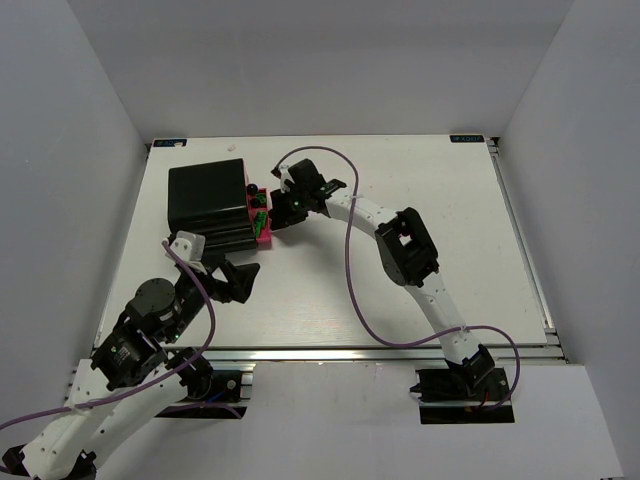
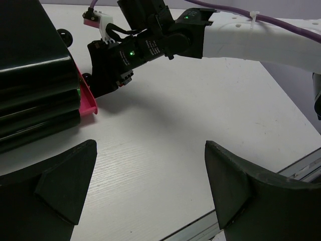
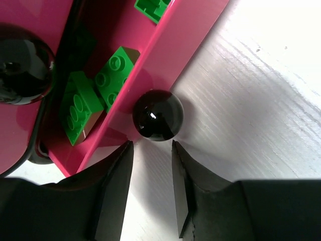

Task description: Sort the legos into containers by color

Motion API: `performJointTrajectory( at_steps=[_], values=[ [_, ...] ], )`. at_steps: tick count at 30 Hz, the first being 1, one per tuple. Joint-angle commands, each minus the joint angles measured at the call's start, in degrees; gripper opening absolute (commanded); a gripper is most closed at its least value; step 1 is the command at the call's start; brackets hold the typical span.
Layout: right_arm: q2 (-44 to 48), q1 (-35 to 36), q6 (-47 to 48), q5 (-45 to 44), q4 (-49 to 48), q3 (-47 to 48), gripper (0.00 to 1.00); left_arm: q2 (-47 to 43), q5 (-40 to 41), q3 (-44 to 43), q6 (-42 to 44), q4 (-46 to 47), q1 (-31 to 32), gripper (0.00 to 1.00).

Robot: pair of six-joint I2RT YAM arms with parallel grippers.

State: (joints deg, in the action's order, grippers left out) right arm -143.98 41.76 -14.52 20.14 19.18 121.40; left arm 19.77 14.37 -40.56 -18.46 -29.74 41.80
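Note:
The black box (image 1: 205, 200) stands at the back left, with the pink box (image 1: 265, 232) against its right side. Green legos (image 1: 259, 216) lie in the pink box; the right wrist view shows two together (image 3: 95, 95) and another (image 3: 152, 7) further in. My right gripper (image 1: 284, 213) is at the pink box's right edge. In the right wrist view it (image 3: 152, 150) is narrowly open and empty, its tips just short of a black round knob (image 3: 157, 115) on the pink wall (image 3: 170, 45). My left gripper (image 1: 238, 280) is wide open and empty (image 2: 150, 150) over the table.
The left wrist view shows the black box (image 2: 30, 75), a corner of the pink box (image 2: 88, 98) and the right arm's wrist (image 2: 140, 50). A second black knob (image 3: 22, 63) sits on the pink box. A purple cable (image 1: 350, 250) loops over the table. The table's front rail (image 2: 301, 165) is near.

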Motion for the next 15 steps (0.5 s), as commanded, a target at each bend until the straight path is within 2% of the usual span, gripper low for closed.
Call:
performJointTrajectory(
  at_steps=[1, 15],
  values=[
    [0.63, 0.87, -0.68, 2.27, -2.3, 1.29, 0.43, -0.43, -0.04, 0.21, 0.09, 0.29, -0.23, 0.98],
    [0.72, 1.93, -2.35, 4.82, -2.92, 0.68, 0.49, -0.7, -0.04, 0.21, 0.09, 0.21, -0.23, 0.98]
  ],
)
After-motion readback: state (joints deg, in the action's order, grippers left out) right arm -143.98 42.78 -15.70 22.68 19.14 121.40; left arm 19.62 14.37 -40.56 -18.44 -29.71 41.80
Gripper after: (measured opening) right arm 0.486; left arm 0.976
